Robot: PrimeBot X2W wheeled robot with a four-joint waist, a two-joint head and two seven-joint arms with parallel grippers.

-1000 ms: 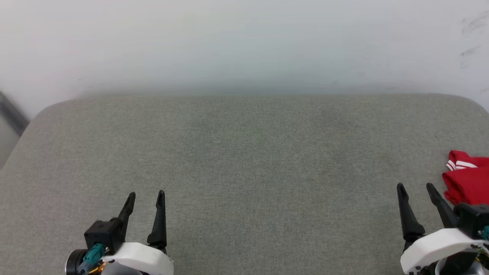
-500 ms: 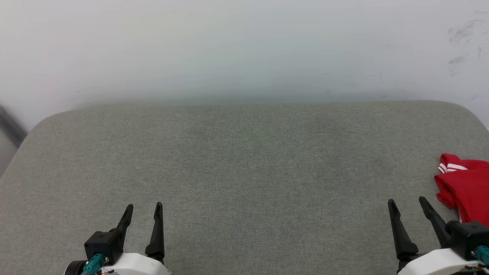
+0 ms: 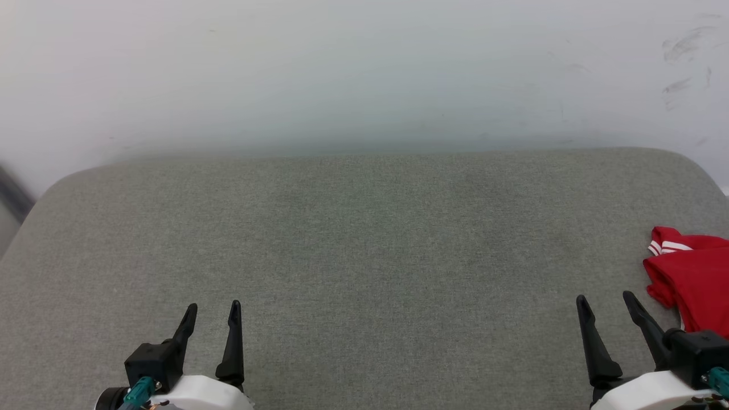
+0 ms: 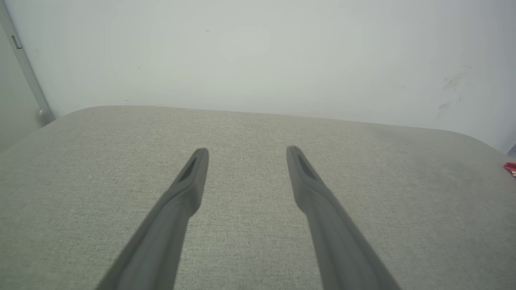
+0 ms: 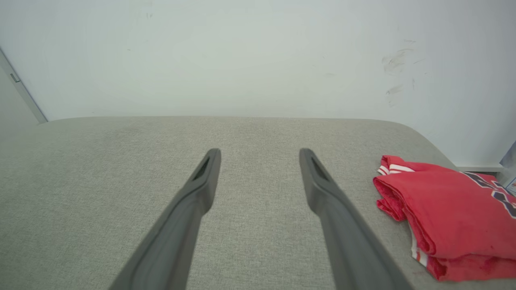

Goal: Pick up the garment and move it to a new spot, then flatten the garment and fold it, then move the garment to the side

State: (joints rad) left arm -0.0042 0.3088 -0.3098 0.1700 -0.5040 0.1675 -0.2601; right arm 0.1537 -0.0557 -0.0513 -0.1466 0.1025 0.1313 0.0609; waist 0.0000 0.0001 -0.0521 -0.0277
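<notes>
At the right edge of the grey cushion (image 3: pixel 364 239), the garment (image 5: pixel 451 217) lies folded in layers and looks soft, light and floppy; I'd pinch its thick near fold. My left gripper (image 3: pixel 213 307) and right gripper (image 3: pixel 604 297) hang spread, empty.

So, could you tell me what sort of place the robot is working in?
Probably an indoor lab or test setup for garment folding: a grey fabric-covered surface against a plain, scuffed white wall, with a folded red garment near its right edge.
</notes>
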